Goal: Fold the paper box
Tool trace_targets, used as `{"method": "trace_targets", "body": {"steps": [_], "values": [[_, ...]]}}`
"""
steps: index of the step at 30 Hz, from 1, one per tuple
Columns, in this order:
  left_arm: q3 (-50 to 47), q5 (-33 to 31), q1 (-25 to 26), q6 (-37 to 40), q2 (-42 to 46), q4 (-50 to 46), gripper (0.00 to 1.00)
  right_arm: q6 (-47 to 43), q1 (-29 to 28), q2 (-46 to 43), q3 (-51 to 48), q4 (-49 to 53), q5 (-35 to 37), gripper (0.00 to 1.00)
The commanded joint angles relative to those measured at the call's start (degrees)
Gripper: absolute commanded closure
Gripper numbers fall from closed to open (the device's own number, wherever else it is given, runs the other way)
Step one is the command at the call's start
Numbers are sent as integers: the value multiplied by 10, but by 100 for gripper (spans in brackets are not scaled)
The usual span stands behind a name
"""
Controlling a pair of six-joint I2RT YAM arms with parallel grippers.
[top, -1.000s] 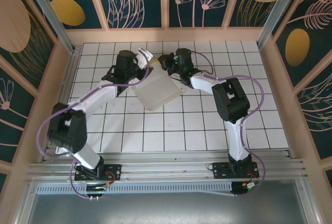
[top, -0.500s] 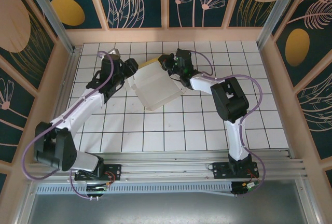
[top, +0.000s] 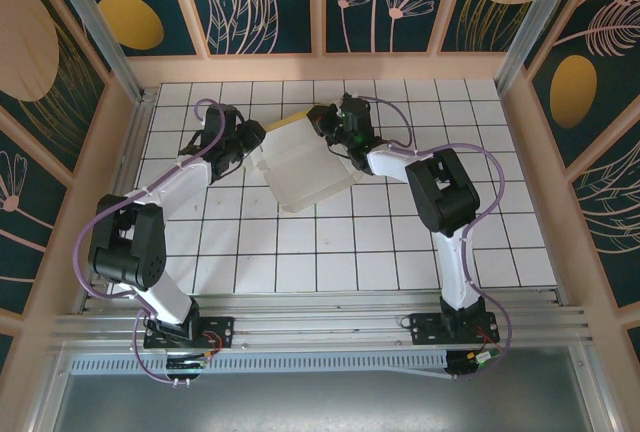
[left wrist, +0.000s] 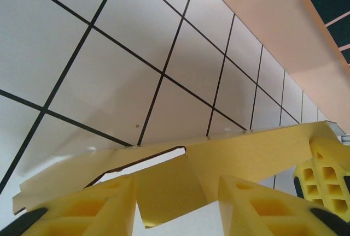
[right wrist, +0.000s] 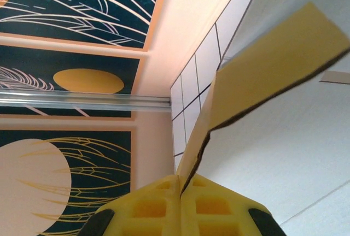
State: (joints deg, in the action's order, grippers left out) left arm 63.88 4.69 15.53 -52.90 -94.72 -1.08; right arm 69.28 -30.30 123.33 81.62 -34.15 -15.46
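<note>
Top external: one paper box (top: 300,170), one left tool (top: 250,138), one right tool (top: 320,119) clamping.

- you have the paper box (top: 300,170) on the far half of the table (top: 350,252), near the middle.
- your left gripper (top: 252,138) sits at the box's left edge, with a flap (left wrist: 169,189) showing between its spread fingers (left wrist: 82,214).
- your right gripper (top: 319,120) is at the box's far edge, pinched onto the card.
- the box lies between the two grippers.
</note>
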Motion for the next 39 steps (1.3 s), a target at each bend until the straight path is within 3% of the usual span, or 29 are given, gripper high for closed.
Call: {"method": "trace_targets", "body": {"steps": [1,5,10,19,23,25,28,29,39], "values": [[12,40,0,-17,-17,33,61,-24,-5,19,-4,-4,-2,98],[27,61,0,-14,-31,35,63,-25,-5,20,-2,-4,-4,98],[32,56,-1,-1,-31,44,55,-30,-6,19,1,1,-1,98],[39,56,-1,1,-65,53,72,-30,-7,21,3,5,-2,98],[39,49,-1,13,-73,47,74,-28,-7,20,-4,0,-3,97],[36,42,-1,24,-69,48,74,-26,-7,19,-9,-5,-4,92],[35,24,-1,42,-63,38,72,-13,-7,17,-16,-15,-13,74],[35,19,0,48,-61,33,71,-6,-7,15,-18,-21,-17,72],[33,23,-1,59,-62,27,70,17,-24,29,9,-38,-26,75]]}}
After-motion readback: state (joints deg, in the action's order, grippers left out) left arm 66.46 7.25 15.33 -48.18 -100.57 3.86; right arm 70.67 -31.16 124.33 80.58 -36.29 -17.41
